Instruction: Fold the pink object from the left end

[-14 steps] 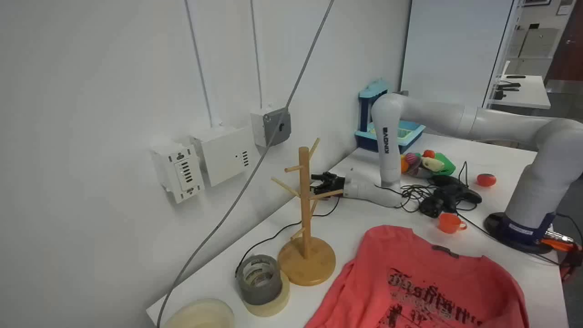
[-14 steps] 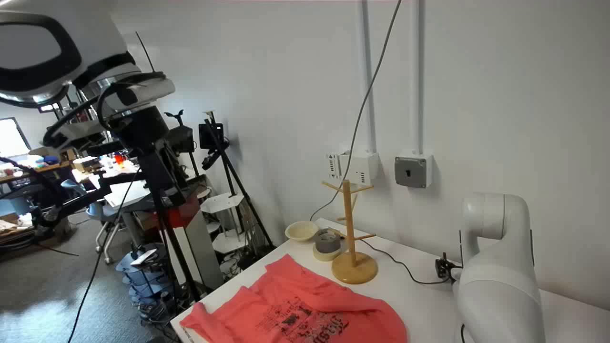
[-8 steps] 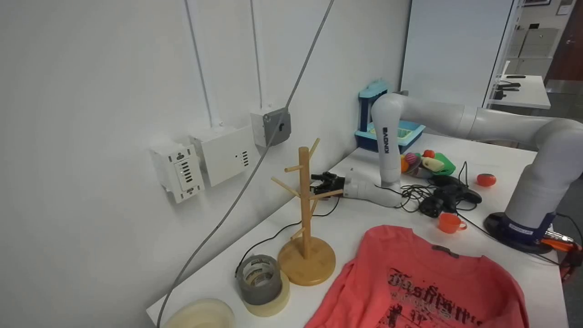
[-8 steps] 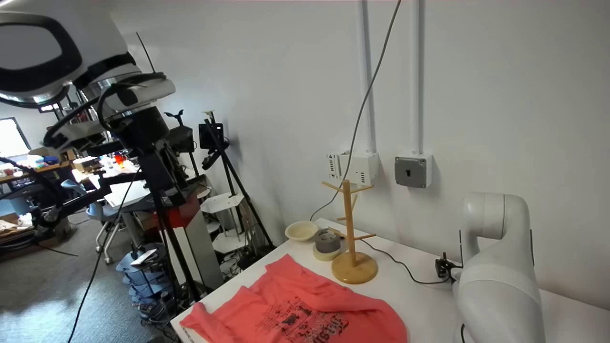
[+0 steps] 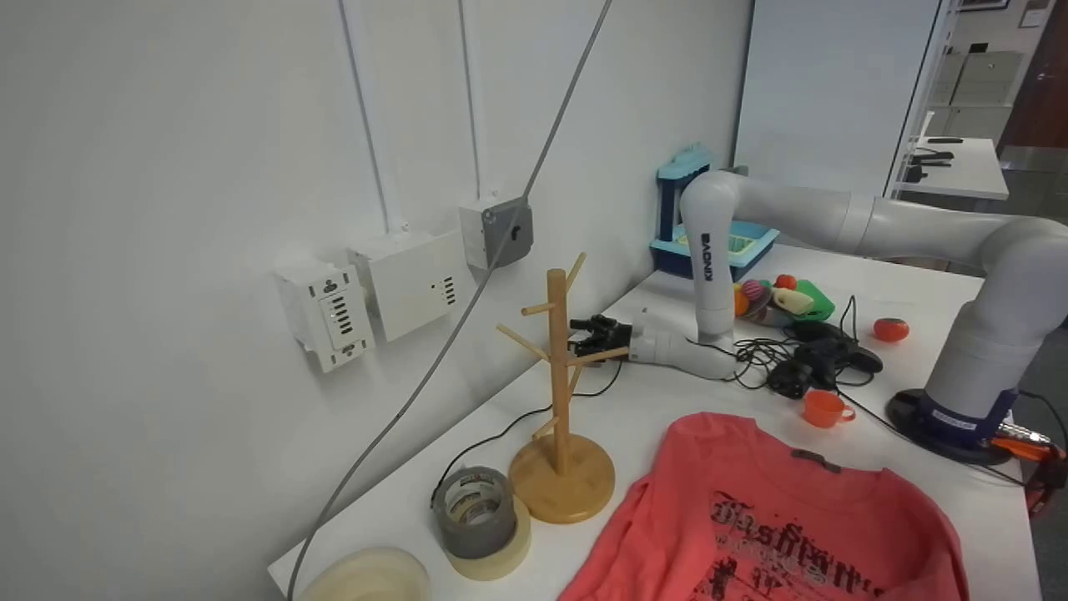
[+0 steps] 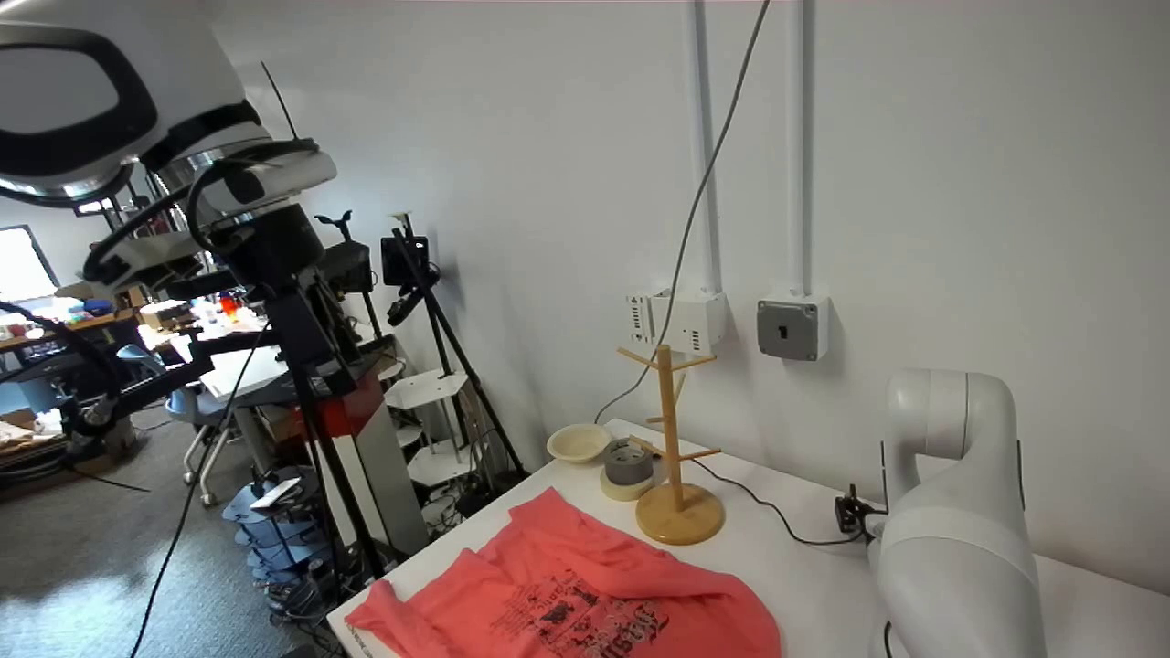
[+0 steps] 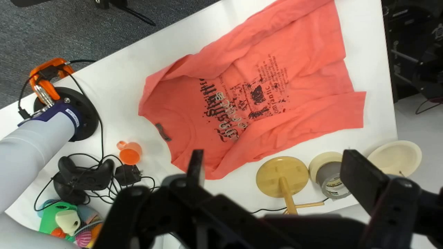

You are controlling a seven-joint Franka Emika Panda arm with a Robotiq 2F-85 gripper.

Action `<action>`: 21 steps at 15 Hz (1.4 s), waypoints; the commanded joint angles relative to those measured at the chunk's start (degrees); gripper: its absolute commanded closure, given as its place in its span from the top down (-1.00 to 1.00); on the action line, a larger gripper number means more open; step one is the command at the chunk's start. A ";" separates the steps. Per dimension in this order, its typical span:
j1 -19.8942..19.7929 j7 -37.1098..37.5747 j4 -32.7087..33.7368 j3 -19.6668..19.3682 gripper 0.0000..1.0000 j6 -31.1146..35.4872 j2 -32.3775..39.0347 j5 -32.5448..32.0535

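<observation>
Basically, nothing's folded yet: the task's prob. at the pre-grasp step, i.e. lining up. The pink shirt (image 7: 249,91) lies spread face-up on the white worktop (image 7: 152,55), lettering showing, a bit rumpled, w/ its sleeves (image 7: 322,114) along both long sides. The wooden mug tree (image 7: 282,173) & tape rolls (image 7: 325,174) stand near one sleeve, not touching it. The jaws stand wide apart per the wrist view, holding nothing; one jaw overlaps the cloth's edge in that view, but in an exterior view the Panda arm (image 6: 192,87) hangs high, well apart from it.

Which end counts as "left" is unclear: the wrist view puts the collar (image 7: 188,129) end leftmost, whereas in an exterior view it's the hem (image 6: 471,576) side. Next move calls for settling that, then bringing the arm down over the free edge, jaws straddling a ridge of fabric close to the worktop so they pinch cloth rather than skid, then a low lift & carry across to the opp. end. Soft cloth should follow easily; main risk is a shallow pinch slipping, or a loose sleeve trailing & bunching underneath.
</observation>
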 commanded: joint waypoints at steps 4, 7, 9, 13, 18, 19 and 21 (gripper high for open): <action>0.08 0.05 0.17 -0.09 1.00 -0.17 0.07 -0.10; 0.08 0.05 0.17 -0.09 1.00 -0.17 0.07 -0.10; 0.08 0.05 0.17 -0.09 1.00 -0.17 0.07 -0.10; 0.08 0.05 0.17 -0.09 1.00 -0.17 0.07 -0.10; 0.13 0.20 0.26 -0.14 1.00 -0.46 0.15 0.13; 0.11 0.35 0.34 -0.14 1.00 -0.74 0.24 0.20; 0.16 0.45 0.49 -0.19 1.00 -1.28 0.44 0.33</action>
